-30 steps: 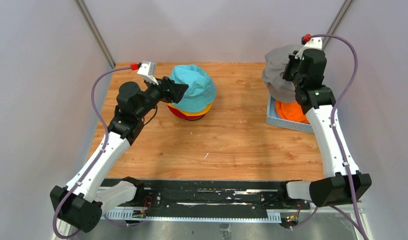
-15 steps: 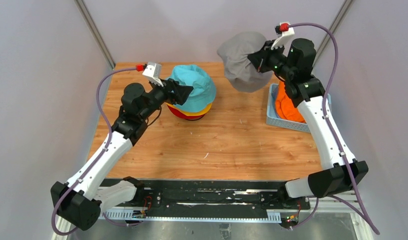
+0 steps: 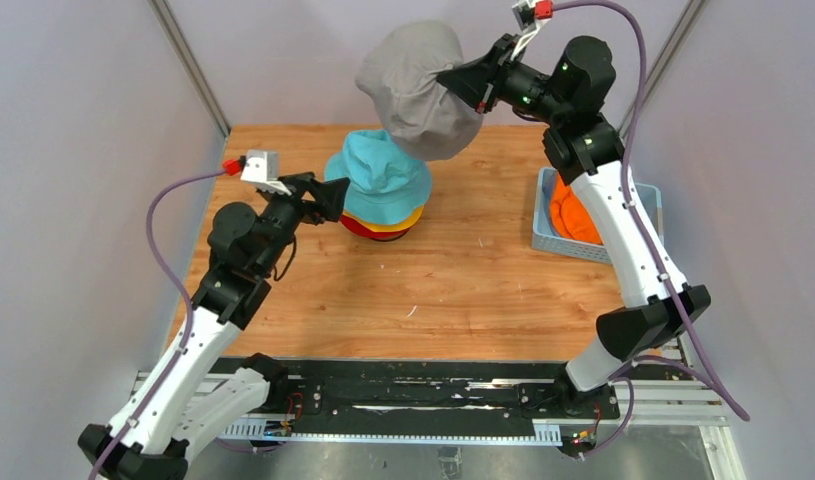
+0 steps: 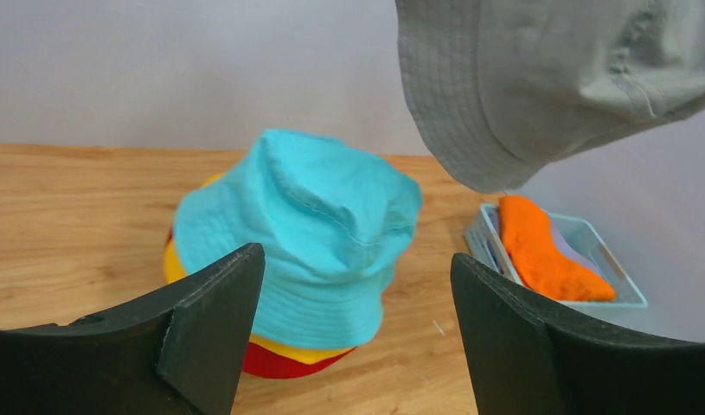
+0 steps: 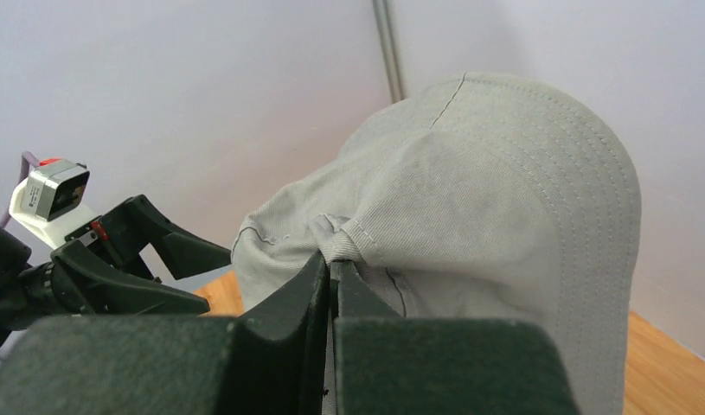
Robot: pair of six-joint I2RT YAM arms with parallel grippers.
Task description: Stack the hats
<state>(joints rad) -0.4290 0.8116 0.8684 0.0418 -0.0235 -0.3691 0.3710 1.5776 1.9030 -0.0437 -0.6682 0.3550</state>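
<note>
The left gripper [image 3: 326,196] is hanging with its fingers spread wide and nothing between them. It is pointing at the stack from the stack's left side. Just ahead of those fingers the teal hat [image 3: 378,180] is sitting crown-up on the yellow hat [image 3: 408,220], which is lying on the red hat [image 3: 358,228]. All three are resting on the table [image 3: 463,280].

Up and to the right of the left fingers, the grey hat [image 3: 413,90] is dangling in the air. The right gripper [image 3: 463,80] is pinching a fold of its fabric, with the fingers closed tight on it. The hat is drooping away from those fingers toward the left, and its brim is hanging lowest. The teal crown is lying below the right fingers and to their left, with clear air between it and the grey brim.

The coming move is probably turning on that offset: the right arm is carrying the hat and is the one placed to lower it. The open left fingers are sitting near the stack's brim and may be crowding the drop.

Well off to the right of the right fingers and below them, the basket [image 3: 543,235] is holding the orange hat [image 3: 573,220].
</note>
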